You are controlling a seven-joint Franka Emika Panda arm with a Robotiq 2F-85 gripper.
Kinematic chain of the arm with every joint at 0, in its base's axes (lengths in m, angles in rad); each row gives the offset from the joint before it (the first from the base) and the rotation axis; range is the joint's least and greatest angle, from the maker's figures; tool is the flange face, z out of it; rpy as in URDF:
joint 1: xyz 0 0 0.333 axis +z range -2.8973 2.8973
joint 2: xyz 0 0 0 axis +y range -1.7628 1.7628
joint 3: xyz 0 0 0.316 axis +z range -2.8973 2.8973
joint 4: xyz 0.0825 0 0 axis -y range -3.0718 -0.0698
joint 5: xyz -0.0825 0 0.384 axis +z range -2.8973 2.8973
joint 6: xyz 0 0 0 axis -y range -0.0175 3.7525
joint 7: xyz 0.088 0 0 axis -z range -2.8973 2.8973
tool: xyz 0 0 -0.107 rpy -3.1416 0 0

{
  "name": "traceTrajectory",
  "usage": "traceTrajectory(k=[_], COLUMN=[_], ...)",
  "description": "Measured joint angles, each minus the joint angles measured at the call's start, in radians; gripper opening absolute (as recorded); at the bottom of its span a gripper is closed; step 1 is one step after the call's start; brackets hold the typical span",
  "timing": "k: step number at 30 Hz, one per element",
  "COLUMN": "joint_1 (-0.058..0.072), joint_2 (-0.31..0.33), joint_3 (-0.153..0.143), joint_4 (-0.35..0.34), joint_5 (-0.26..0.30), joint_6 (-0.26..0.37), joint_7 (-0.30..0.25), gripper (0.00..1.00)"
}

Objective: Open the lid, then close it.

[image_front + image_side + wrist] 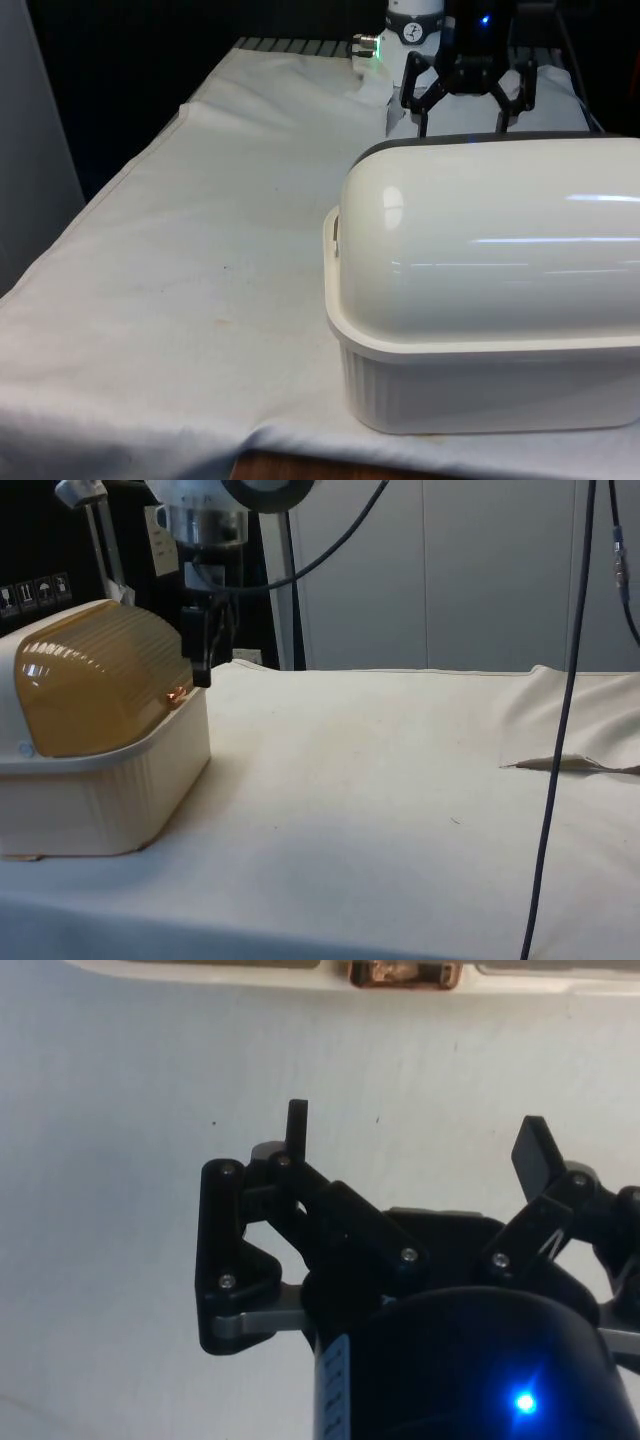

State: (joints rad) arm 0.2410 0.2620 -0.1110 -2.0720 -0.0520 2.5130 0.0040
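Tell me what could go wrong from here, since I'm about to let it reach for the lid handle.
1. The gripper hangs with its fingers open, short of the copper handle; closing now would likely catch nothing.
2. The handle sits low on the amber lid, right at the bread box rim, so a fingertip could jam against that rim.

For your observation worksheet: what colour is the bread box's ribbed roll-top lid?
Amber-brown, translucent ribbed roll-top lid, clearest in the side view.

bread box: cut by front view's right edge | fingertips apparently hidden behind lid
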Motion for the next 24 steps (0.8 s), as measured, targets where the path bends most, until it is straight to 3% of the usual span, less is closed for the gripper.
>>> traceTrajectory(k=[13, 24], joint_1=[-0.001, 0.000], joint_2=[0.026, 0.038], joint_3=[-0.001, 0.000], joint_4=[-0.013, 0.002], joint_5=[0.000, 0.000], joint_6=[0.074, 0.083], joint_7=[0.021, 0.028], gripper=[1.00, 1.00])
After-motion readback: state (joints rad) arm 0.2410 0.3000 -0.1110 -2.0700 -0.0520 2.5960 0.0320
